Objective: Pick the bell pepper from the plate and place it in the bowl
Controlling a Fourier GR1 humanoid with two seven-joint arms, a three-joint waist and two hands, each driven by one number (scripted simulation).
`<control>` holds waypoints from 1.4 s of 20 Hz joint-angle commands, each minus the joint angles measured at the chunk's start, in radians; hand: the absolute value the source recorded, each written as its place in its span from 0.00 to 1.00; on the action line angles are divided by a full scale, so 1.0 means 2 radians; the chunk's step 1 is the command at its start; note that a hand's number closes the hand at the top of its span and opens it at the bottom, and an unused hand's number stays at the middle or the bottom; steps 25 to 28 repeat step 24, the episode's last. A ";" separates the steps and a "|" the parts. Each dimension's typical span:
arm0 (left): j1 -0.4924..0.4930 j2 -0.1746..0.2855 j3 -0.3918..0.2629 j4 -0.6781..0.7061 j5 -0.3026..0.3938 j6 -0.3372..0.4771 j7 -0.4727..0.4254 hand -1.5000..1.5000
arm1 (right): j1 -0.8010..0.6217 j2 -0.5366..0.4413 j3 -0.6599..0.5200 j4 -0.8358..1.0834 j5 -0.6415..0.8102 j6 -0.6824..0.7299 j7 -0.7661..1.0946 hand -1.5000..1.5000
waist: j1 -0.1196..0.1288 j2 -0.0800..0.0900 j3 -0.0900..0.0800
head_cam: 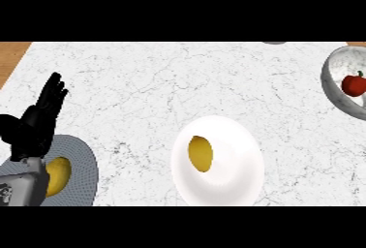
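Nearest, at the lower left of the frame, a grey forearm (22, 189) comes in over a grey plate (82, 164). It partly hides a yellow rounded shape (58, 175) on that plate; what the shape is cannot be told. Just right of this, at the lower centre, a white bowl-like dish (229, 164) stands on the white marbled desk (178, 82), with a yellow oval (201, 153) showing in its left half.

Above the plate, at the left edge, the left robot hand (36, 123) is raised with its fingers straight and apart, pointing up the frame and holding nothing.

Farthest, at the upper right edge, a grey marbled bowl (336, 72) is cut off by the frame. Inside it lies a red rounded thing with a dark stem, seemingly the bell pepper (354, 85), well apart from the hand and from both nearer dishes.
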 commanded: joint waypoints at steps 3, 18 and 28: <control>0.001 0.006 0.006 0.000 0.002 -0.003 0.009 0.50 | 0.019 -0.020 -0.113 -0.024 -0.118 0.014 -0.093 0.00 | -0.011 -0.003 -0.001; 0.033 -0.003 0.013 -0.028 -0.001 -0.004 0.001 0.50 | 0.240 -0.110 -0.205 -0.017 -0.260 0.266 -0.135 0.00 | -0.016 -0.008 -0.003; 0.000 0.013 0.030 -0.020 0.009 -0.019 0.026 0.50 | 0.276 -0.117 -0.208 -0.024 -0.297 0.303 -0.172 0.00 | -0.008 -0.005 -0.002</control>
